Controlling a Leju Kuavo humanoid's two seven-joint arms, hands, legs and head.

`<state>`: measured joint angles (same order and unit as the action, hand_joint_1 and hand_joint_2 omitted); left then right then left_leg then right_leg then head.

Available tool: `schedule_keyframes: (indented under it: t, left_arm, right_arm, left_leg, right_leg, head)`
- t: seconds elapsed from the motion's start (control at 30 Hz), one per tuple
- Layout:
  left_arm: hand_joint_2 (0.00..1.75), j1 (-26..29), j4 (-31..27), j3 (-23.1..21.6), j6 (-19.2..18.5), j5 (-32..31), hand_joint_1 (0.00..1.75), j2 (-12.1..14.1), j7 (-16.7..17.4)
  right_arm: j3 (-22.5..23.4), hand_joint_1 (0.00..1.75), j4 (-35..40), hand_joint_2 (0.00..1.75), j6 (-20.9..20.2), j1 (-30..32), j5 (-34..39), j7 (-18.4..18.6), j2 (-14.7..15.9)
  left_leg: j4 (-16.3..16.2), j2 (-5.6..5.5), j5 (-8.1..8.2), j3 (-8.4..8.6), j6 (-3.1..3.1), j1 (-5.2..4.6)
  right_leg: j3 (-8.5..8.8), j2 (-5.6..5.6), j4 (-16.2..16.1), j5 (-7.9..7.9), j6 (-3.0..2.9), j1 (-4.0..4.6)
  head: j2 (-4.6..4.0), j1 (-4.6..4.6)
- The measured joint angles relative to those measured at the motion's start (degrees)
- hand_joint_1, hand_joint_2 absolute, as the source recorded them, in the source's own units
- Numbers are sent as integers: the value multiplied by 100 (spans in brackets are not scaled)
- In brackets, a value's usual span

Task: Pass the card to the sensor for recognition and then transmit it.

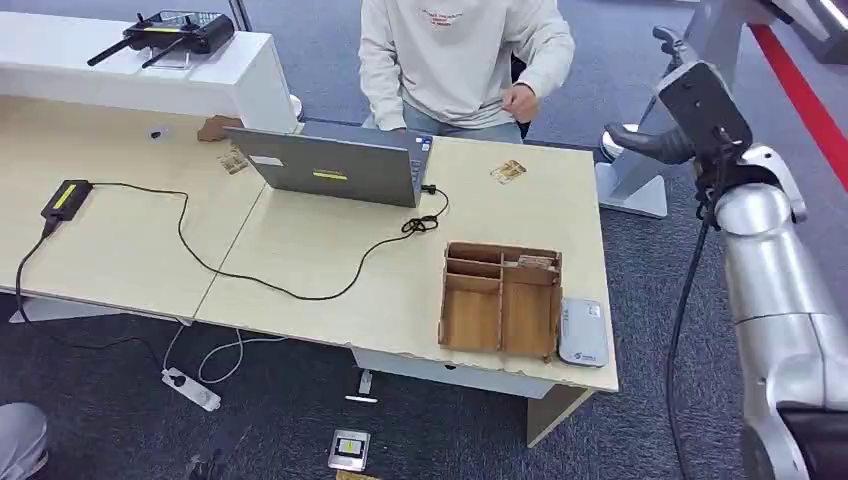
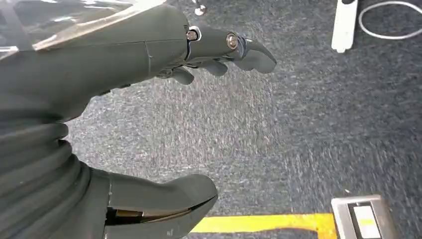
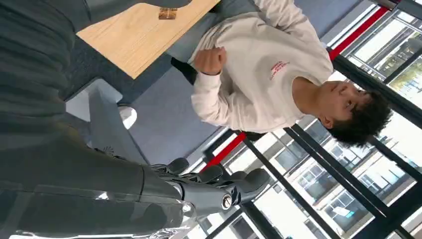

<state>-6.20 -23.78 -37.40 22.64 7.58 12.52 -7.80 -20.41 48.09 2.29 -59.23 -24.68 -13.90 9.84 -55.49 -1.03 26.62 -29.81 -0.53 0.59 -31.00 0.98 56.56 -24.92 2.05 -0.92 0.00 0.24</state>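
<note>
Wood-grain tabletop (image 1: 330,260) carries, left to right, a black power adapter on its cable, a grey laptop (image 1: 335,168), a patterned card (image 1: 508,171) lying flat near the far edge before the seated person (image 1: 460,55), and a cardboard organiser (image 1: 500,298).

My left hand (image 2: 164,99) hangs over the floor, fingers (image 2: 249,50) apart, holding nothing. My right hand (image 1: 665,135) is raised beyond the tabletop's right end, fingers parted, also holding nothing.

Risks, in my judgement:
- The thin, flat card may slide instead of lifting.
- The reach to the sensor passes the organiser, where a collision is possible.
</note>
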Motion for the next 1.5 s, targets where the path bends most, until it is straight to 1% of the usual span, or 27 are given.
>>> schedule_keyframes:
  t: [0.17,0.23,0.3,0.37,0.5,0.63,0.77,0.83,1.03,1.1,1.17,1.2,1.23,1.3,1.33,1.37,1.5]
  left_arm:
    - [175,-7,4,-52,29,20,0,-37,-4]
    - [175,-12,4,-59,219,74,0,-90,72]
    - [175,-13,7,-61,369,111,0,-183,138]
    - [175,-7,11,-77,402,149,0,-284,171]
    - [175,-34,42,-85,435,240,0,-361,175]
    - [175,-57,92,-87,258,303,0,-369,57]
    - [175,-89,138,-87,232,356,0,-352,-37]
    - [175,-94,151,-87,232,365,0,-354,-33]
    - [175,-94,160,-87,111,431,0,-352,107]
    - [175,-94,151,-94,-51,380,0,-304,120]
    - [175,-79,72,-98,-138,308,0,-203,322]
    - [175,-43,-53,-100,-171,244,0,-110,504]
    - [175,22,-211,-101,-181,176,0,-16,765]
    - [175,144,-550,-100,-181,90,0,140,1212]
    - [175,227,-776,-101,-181,48,0,228,1369]
    - [175,289,-954,-103,-181,26,0,293,1458]
    - [175,439,-1468,-107,-181,6,0,485,1558]
  right_arm:
    - [37,0,450,175,-15,161,26,28,120]
    - [41,0,577,175,-39,231,35,81,186]
    - [52,0,882,175,-98,492,-28,205,292]
    - [81,0,1246,175,-140,895,-215,260,407]
    - [144,0,1809,175,-216,1472,-341,325,520]
    - [144,0,2277,175,-295,1882,-498,348,559]
    - [103,0,2507,175,-299,1972,-682,297,553]
    - [81,0,2570,175,-328,1973,-741,288,546]
    - [-20,0,2712,175,-647,2001,-877,302,489]
    - [-99,0,2723,175,-684,1998,-1104,288,428]
    - [-215,0,2734,175,-702,1986,-1428,227,367]
    - [-291,0,2732,175,-658,1968,-1693,172,323]
    - [-379,0,2730,175,-563,1940,-2067,106,274]
    - [-520,0,2714,175,-363,1879,-2511,39,175]
    - [-580,0,2688,175,-290,1834,-2593,26,120]
    - [-652,0,2653,175,-236,1795,-2647,15,46]
    - [-826,0,2502,175,-166,1682,-2627,2,-133]
  left_leg:
    - [0,1,0,3,0,1]
    - [0,2,0,6,0,1]
    - [0,-1,0,13,0,4]
    - [1,-1,4,12,4,3]
    - [1,1,6,12,6,0]
    - [2,1,6,12,5,2]
    - [4,1,5,13,5,2]
    - [4,1,5,13,4,3]
    - [4,1,5,11,4,2]
    - [4,1,5,10,4,4]
    - [5,1,5,9,4,4]
    - [5,1,5,9,4,4]
    - [6,1,5,9,4,5]
    - [6,2,4,11,4,7]
    - [6,4,3,9,1,9]
    - [6,2,3,8,1,11]
    - [6,0,1,5,-1,11]
  right_leg:
    - [-1,1,0,0,0,0]
    - [0,1,0,0,-1,1]
    - [12,-1,-3,-2,1,4]
    - [16,-2,-4,-2,2,5]
    - [12,5,-5,-2,2,1]
    - [12,6,-3,-2,1,2]
    - [12,6,0,-2,1,3]
    - [13,6,1,-1,1,3]
    - [14,6,1,-1,1,3]
    - [15,6,1,-1,1,4]
    - [14,6,2,-2,1,5]
    - [13,6,3,-2,1,5]
    - [12,6,5,-2,0,5]
    - [10,6,5,-2,0,7]
    - [10,6,5,-3,-1,10]
    - [10,3,4,-4,-3,12]
    - [13,-2,4,-5,-3,12]
  head:
    - [0,2]
    - [0,0]
    - [0,2]
    - [0,4]
    - [0,0]
    - [0,0]
    - [0,0]
    - [0,2]
    - [0,0]
    - [0,0]
    - [0,-2]
    - [0,0]
    - [0,-2]
    - [0,-2]
    - [0,0]
    - [0,0]
    - [0,2]
